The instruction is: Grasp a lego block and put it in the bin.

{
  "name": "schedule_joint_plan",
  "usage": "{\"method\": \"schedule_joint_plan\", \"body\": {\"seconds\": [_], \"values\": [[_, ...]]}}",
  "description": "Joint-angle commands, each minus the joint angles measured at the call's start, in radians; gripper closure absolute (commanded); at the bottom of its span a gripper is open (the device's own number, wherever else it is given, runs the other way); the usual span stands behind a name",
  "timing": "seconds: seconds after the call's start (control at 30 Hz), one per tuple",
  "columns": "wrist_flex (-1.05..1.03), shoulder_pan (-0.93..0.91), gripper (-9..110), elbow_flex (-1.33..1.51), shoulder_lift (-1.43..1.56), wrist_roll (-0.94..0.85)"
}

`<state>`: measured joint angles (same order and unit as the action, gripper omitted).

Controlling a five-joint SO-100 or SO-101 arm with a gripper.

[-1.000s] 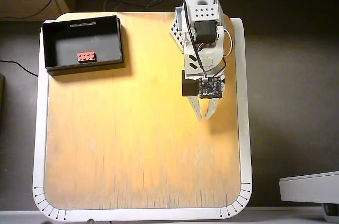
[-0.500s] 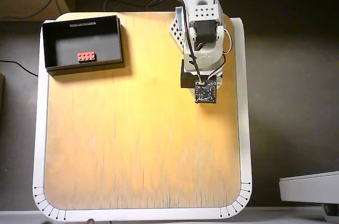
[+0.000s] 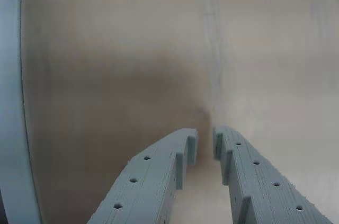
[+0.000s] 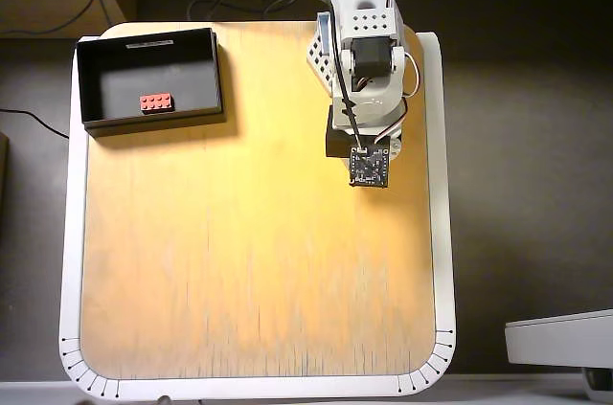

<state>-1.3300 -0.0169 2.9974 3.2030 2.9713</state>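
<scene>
Fingers [image 3: 159, 181] of my gripper [image 3: 204, 142] rise from the bottom edge of the wrist view, grey and printed, tips nearly together with only a narrow slit between them and nothing held. Under them lies bare wooden board [image 3: 132, 49], with a pale rim running down the left edge.

Seen from overhead, my arm [image 4: 362, 51] reaches down from the top over the right part of the table [image 4: 249, 261]; my fingertips are hidden beneath the wrist. The lego block [image 4: 156, 102] lies inside the bin [image 4: 216, 70] at the table's upper left corner, near the lower wall, well apart from me.
</scene>
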Motion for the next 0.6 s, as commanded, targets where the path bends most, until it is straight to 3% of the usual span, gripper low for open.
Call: {"method": "schedule_joint_plan", "body": {"seconds": [0.0, 0.57], "values": [[-0.005, 0.02, 101, 0.176, 0.094, 0.011], [-0.005, 0.026, 101, 0.176, 0.094, -0.005]]}}
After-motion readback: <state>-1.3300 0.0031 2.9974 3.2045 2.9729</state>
